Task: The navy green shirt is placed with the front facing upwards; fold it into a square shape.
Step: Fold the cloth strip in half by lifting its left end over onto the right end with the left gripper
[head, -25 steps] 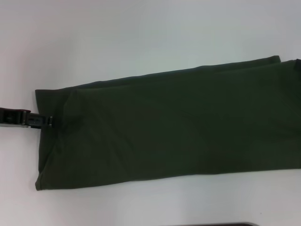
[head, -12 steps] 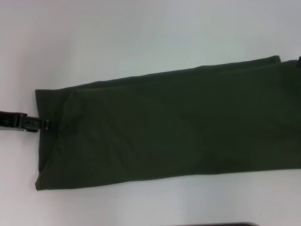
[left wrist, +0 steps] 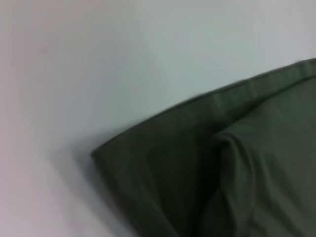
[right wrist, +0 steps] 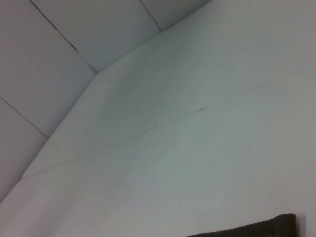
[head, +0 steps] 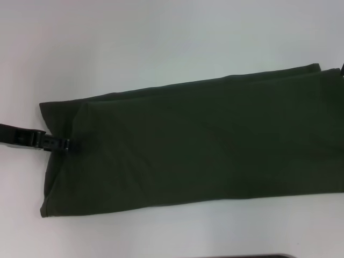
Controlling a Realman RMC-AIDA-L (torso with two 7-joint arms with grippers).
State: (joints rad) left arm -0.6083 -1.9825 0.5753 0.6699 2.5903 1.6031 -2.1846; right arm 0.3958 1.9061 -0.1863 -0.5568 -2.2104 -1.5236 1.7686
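The navy green shirt (head: 193, 145) lies on the white table (head: 134, 43) as a long band, plain green side up, running from the left to past the right edge of the head view. No print or collar shows. My left gripper (head: 60, 143) reaches in from the left and lies over the middle of the band's short left edge. In the left wrist view a corner of the shirt (left wrist: 197, 163) shows with a raised wrinkle (left wrist: 232, 148). A dark sliver at the head view's right edge (head: 342, 69) may be my right gripper. The right wrist view catches a strip of the shirt (right wrist: 256, 228).
White tabletop surrounds the shirt on the far, left and near sides. A dark rounded edge (head: 247, 256) shows at the bottom of the head view. Pale wall panels (right wrist: 59, 64) stand beyond the table in the right wrist view.
My left gripper has slid to the right and slightly nearer, from the shirt's left edge onto the fabric. The shirt's left edge has been pushed inward at the gripper; the rest has kept its shape and place.
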